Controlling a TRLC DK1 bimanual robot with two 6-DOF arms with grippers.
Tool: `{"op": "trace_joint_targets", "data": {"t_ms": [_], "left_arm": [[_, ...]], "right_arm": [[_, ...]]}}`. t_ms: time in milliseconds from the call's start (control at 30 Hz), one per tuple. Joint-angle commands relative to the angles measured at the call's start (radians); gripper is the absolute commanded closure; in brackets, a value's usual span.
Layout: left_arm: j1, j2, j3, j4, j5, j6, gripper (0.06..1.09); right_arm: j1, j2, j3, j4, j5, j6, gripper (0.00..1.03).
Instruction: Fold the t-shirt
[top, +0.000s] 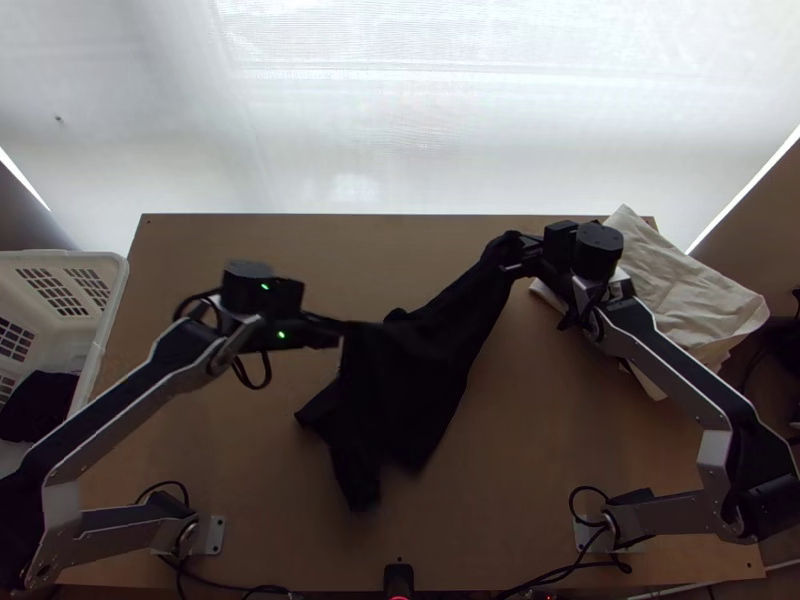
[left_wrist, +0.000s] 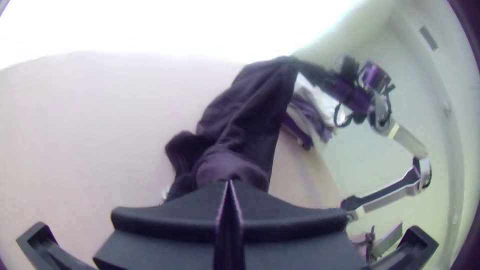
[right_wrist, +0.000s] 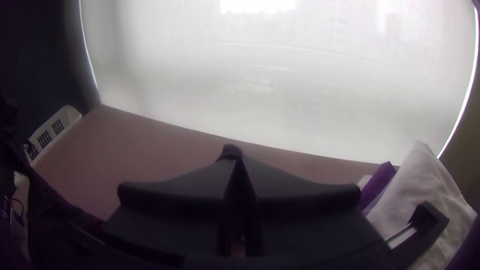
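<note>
The black t-shirt (top: 415, 375) hangs bunched and slanting between both grippers, its lower folds over the middle of the table. At its left side my left gripper (top: 338, 333) holds it; in the left wrist view the left gripper (left_wrist: 229, 184) is shut on the dark cloth (left_wrist: 245, 120). Farther up and to the right, my right gripper (top: 508, 255) grips an upper corner. In the right wrist view the right gripper (right_wrist: 235, 159) has its fingers together, with a small bit of cloth (right_wrist: 231, 150) poking out at the tips.
A white basket (top: 105, 325) with dark cloth inside stands at the left edge. Pale folded cloths (top: 690, 290) lie at the table's back right, beside the right arm. Bare table (top: 240, 460) shows around the shirt.
</note>
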Motion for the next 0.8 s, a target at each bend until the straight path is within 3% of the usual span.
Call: {"op": "trace_joint_targets", "data": {"t_ms": [0, 300, 767], "left_arm": [[0.215, -0.060, 0.105, -0.002, 0.038, -0.068, 1.05], [0.392, -0.055, 0.112, -0.011, 0.063, -0.079, 1.05], [0.452, -0.046, 0.130, -0.015, 0.060, -0.134, 1.05]], "right_arm": [[-0.015, -0.026, -0.030, 0.000, 0.001, 0.003, 1.00], [-0.031, -0.061, -0.054, 0.000, 0.001, 0.008, 1.00], [-0.041, -0.156, -0.108, -0.005, 0.001, 0.023, 1.00]]}}
